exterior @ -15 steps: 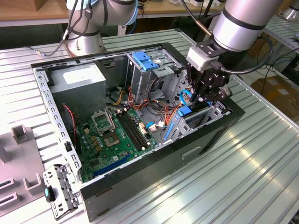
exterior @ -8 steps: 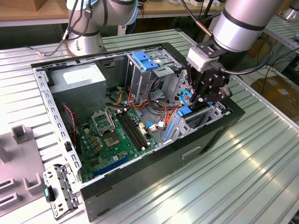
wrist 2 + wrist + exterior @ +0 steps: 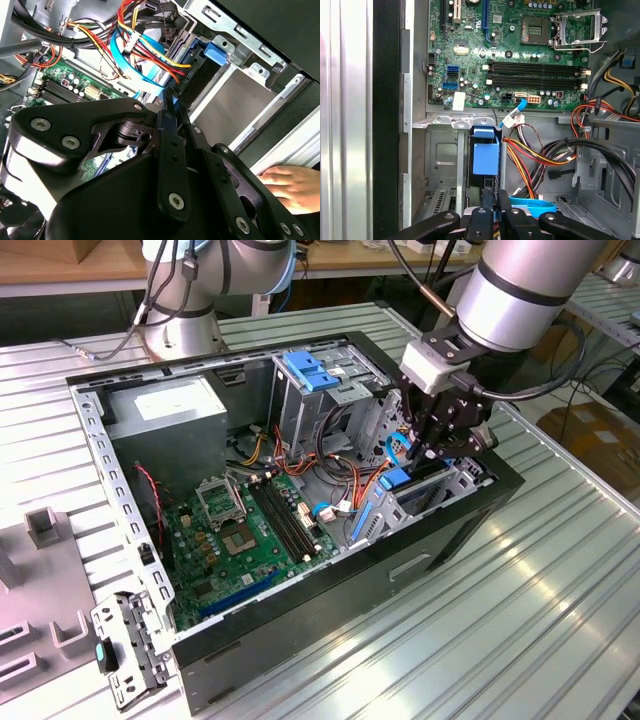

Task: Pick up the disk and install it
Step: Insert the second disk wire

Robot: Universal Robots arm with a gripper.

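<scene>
The gripper (image 3: pixel 432 452), fingers closed on the disk (image 3: pixel 485 159), holds it edge-on for seating in the drive bay (image 3: pixel 455 485).

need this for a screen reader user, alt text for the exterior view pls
A robot arm's gripper reaches down into an open computer case on a ribbed metal table, at a drive bay where the disk with its blue rail sits edge-up. A green motherboard, coloured cables and a grey power supply lie inside.
</scene>
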